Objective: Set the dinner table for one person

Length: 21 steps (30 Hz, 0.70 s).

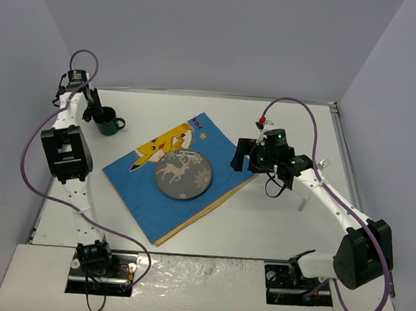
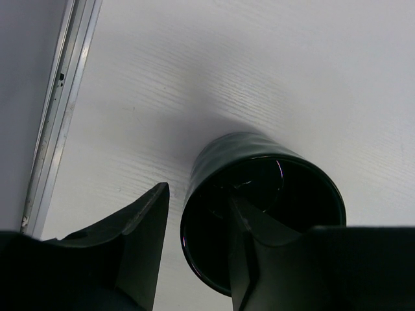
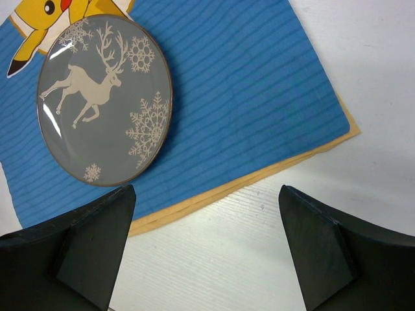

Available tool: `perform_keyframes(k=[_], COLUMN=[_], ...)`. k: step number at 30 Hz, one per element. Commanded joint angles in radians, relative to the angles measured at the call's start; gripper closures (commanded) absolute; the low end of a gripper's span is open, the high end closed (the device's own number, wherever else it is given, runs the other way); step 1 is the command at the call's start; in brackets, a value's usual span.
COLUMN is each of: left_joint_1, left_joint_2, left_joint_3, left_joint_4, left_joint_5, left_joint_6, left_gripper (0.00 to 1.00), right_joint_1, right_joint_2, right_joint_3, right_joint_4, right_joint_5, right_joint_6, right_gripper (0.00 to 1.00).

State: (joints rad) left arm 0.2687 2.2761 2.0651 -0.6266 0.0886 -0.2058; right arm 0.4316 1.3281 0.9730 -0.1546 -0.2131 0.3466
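Observation:
A dark green mug stands on the white dinner table at the back left, off the mat. My left gripper straddles the wall of the mug: one finger is inside it, and the other finger is outside with a thin strip of table showing between it and the wall. A grey reindeer plate lies on the blue-and-yellow placemat. My right gripper hovers open over the mat's right edge, and in its own view the gripper holds nothing beside the plate.
A metal rail runs along the table's left edge close to the mug. Grey walls close in the table on the left, back and right. The right arm's purple cable loops over the back right of the table.

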Motion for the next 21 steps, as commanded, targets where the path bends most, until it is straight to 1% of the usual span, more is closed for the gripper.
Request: perform_keyframes(k=[1,6,8,13,14,15,16,21], left_joint_1=[0.003,0.003,0.003,0.003,0.003,0.003,0.002,-0.016], left_joint_2=[-0.073,-0.088,-0.09,-0.099,-0.104,-0.111,-0.121,-0.211], left_joint_3=[0.02,-0.004,-0.008,-0.025,-0.028,-0.029,-0.031,-0.019], left_joint_4=[0.024,0.035,0.038,0.049,0.051,0.05,0.051,0.036], left_joint_5=[-0.008,0.0,0.003,0.014,0.016,0.016,0.018,0.018], left_joint_6=[0.034,0.037,0.038,0.026,0.022,0.018,0.014,-0.02], left_gripper=[0.68,0.7,0.73,0.86,0.91,0.97,0.99,1.0], right_joint_1=[-0.007,-0.007,-0.007,-0.007,-0.007,-0.007,-0.007,-0.007], right_joint_2=[-0.013,-0.007,-0.007,-0.015,-0.018,-0.022,-0.028,-0.05], right_joint_3=[0.014,0.016,0.015,0.005,0.002,0.0,0.0,-0.005], right_joint_4=[0.03,0.033,0.033,0.037,0.038,0.038,0.037,0.036], right_joint_5=[0.016,0.013,0.012,0.013,0.013,0.012,0.012,0.013], right_joint_6=[0.009,0.009,0.009,0.018,0.019,0.021,0.022,0.027], right_gripper=[0.11,0.11,0.11,0.11,0.11,0.11,0.11,0.11])
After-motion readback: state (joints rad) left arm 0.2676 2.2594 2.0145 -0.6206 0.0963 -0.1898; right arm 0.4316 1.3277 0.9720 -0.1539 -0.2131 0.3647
